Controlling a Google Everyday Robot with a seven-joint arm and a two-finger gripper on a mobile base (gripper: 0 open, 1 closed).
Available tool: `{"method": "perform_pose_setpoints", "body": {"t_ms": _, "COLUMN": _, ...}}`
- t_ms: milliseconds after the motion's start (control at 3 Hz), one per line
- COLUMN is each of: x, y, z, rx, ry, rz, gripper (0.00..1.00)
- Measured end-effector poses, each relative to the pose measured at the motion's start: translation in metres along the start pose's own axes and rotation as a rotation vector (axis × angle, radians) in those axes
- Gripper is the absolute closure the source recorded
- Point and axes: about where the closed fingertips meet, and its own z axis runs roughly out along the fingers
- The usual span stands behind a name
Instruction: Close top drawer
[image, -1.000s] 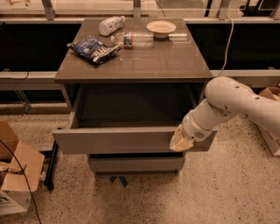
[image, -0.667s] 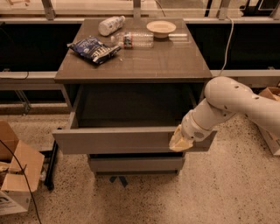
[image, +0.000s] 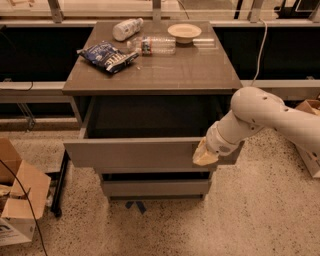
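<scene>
The grey-brown cabinet (image: 160, 75) stands on speckled floor, and the top drawer (image: 130, 154) is pulled well out of it toward the camera, its long axis running left to right, its plain front panel facing the viewer and its deep interior dark and hard to make out. One white arm (image: 260, 112) enters from the right, cut off at the frame edge. One lower drawer front (image: 155, 188) shows beneath, partly shadowed. One cardboard box (image: 20, 200) sits at left, cropped. On top lie one blue snack bag (image: 107, 56), two bottles (image: 126, 28) (image: 152, 45) on their sides and one bowl (image: 184, 32). The tan gripper (image: 205, 157) presses against the drawer front's right part; whether it is open or closed cannot be told
</scene>
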Motion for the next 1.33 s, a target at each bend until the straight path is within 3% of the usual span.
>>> {"method": "perform_pose_setpoints", "body": {"t_ms": 333, "x": 0.004, "y": 0.003, "z": 0.005, "rx": -0.001, "ry": 0.009, "rz": 0.023, "gripper": 1.0}}
{"method": "perform_pose_setpoints", "body": {"t_ms": 667, "x": 0.014, "y": -0.034, "z": 0.017, "rx": 0.073, "ry": -0.002, "rz": 0.006, "gripper": 1.0}}
{"method": "perform_pose_setpoints", "body": {"t_ms": 1333, "x": 0.018, "y": -0.038, "z": 0.024, "rx": 0.081, "ry": 0.01, "rz": 0.022, "gripper": 1.0}}
